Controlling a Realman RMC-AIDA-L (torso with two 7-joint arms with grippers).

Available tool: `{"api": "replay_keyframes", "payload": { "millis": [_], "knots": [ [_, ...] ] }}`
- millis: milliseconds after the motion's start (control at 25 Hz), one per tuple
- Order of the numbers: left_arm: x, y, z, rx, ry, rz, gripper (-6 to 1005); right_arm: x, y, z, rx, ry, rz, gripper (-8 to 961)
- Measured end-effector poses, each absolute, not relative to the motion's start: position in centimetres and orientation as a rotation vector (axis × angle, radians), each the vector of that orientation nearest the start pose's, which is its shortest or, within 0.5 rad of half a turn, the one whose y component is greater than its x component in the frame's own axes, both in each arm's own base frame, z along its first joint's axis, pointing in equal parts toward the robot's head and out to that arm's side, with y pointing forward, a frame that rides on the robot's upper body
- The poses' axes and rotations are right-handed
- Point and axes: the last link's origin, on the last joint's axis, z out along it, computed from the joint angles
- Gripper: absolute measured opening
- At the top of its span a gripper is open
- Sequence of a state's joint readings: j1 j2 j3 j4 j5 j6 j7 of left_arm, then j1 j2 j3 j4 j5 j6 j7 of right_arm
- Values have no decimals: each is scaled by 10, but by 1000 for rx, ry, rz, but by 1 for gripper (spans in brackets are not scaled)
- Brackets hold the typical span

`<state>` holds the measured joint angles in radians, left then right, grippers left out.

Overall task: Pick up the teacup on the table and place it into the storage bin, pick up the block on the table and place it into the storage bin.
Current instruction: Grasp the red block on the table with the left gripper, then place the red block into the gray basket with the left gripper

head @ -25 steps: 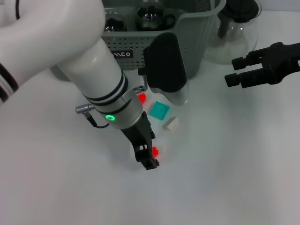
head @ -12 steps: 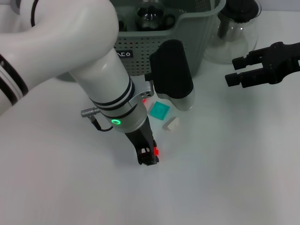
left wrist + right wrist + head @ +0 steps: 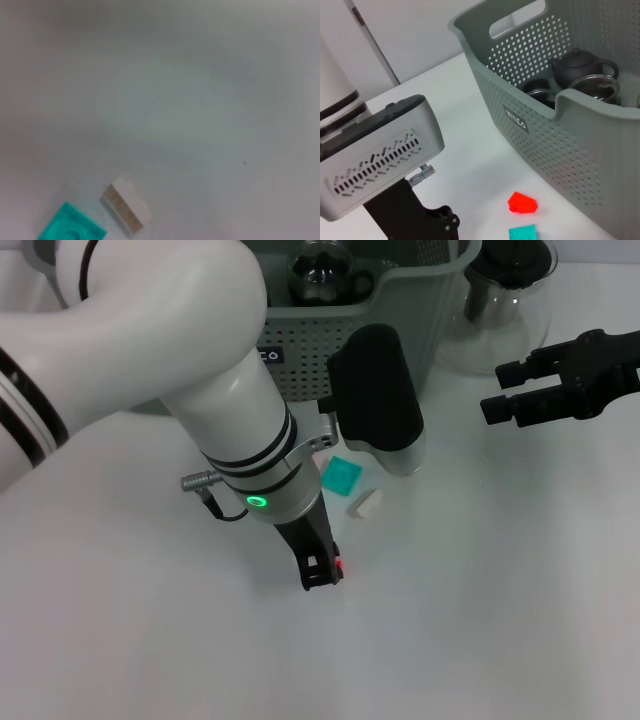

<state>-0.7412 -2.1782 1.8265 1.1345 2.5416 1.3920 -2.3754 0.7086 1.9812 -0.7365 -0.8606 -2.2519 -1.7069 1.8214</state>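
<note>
A small red block (image 3: 341, 565) lies on the white table, and my left gripper (image 3: 322, 575) points straight down right against it, covering most of it. A teal block (image 3: 341, 476) (image 3: 70, 227) and a white block (image 3: 366, 504) (image 3: 127, 205) lie just behind. Another red block (image 3: 522, 202) sits near the storage bin (image 3: 400, 310) (image 3: 535, 125), a grey-green perforated basket at the back. I see no teacup on the table. My right gripper (image 3: 497, 390) hovers open and empty at the right.
A clear glass teapot (image 3: 505, 295) with a black lid stands right of the bin. Inside the bin sit a dark teapot (image 3: 575, 65) and glassware. My left arm's bulky wrist housing (image 3: 378, 400) hangs over the blocks.
My left arm has shifted slightly right and its gripper has closed in on the small red block. The wrist now hides the red block near the bin. The right arm has not moved.
</note>
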Motion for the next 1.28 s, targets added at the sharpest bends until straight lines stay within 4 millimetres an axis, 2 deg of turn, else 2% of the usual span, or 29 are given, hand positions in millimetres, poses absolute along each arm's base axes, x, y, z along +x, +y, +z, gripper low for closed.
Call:
{"api": "replay_keyframes", "payload": {
  "millis": [160, 280, 320, 360, 480, 560, 680, 720, 760, 800, 920, 1040, 1160, 1280],
  "knots": [
    [-126, 309, -109, -2962, -287, 737, 229, 218, 371, 52, -2901, 769, 289, 685],
    [-113, 310, -84, -2947, -454, 613, 183, 219, 370, 53, -2903, 773, 290, 685],
    [-98, 313, -57, -2939, -585, 430, 183, 219, 370, 53, -2903, 775, 290, 685],
    [-98, 313, -57, -2939, -585, 430, 183, 219, 369, 52, -2903, 777, 290, 685],
    [-78, 320, -17, -2932, -677, 133, 183, 220, 369, 52, -2901, 777, 290, 685],
    [-70, 333, 10, -2872, -702, -37, 183, 220, 369, 52, -2902, 773, 290, 685],
    [-65, 360, 37, -2726, -712, -154, 183, 220, 369, 51, -2906, 761, 288, 685],
    [-65, 360, 37, -2726, -712, -154, 183, 220, 369, 51, -2905, 760, 287, 685],
    [-66, 369, 44, -2680, -715, -166, 183, 220, 369, 50, -2906, 760, 285, 685],
    [-68, 395, 56, -2550, -729, -151, 183, 220, 368, 50, -2909, 760, 283, 685],
    [-76, 429, 61, -2426, -796, -88, 184, 220, 367, 50, -2916, 753, 283, 685],
    [-88, 458, 59, -2379, -902, -21, 184, 219, 367, 49, -2926, 735, 288, 685],
    [-97, 476, 56, -2338, -948, 49, 184, 219, 366, 48, -2933, 722, 288, 685],
    [-107, 483, 55, -2272, -961, 125, 184, 220, 366, 48, -2931, 712, 292, 685]
  ]
}}
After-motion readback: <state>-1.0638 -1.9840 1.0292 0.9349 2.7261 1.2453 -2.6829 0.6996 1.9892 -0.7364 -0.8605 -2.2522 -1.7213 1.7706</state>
